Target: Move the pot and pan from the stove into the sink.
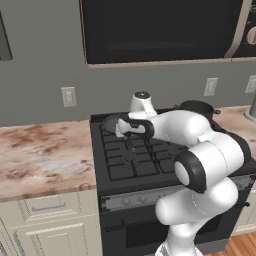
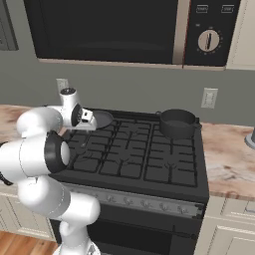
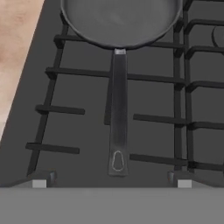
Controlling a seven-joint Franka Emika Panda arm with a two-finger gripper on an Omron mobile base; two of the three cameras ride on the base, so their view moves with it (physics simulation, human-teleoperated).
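Observation:
The pan sits on the stove's back left burner, with its long handle running toward the hand. My gripper hovers open above the handle's end, and its fingertips stand wide to either side without touching it. From the right base view the gripper hangs just left of the pan. The pot stands on the back right burner of the stove, well away from the hand, and it also shows behind the arm as the pot. The sink is out of view.
A black microwave hangs low over the stove. Speckled counter lies left and right of the range. The wall behind carries outlets. My own arm covers the stove's front right.

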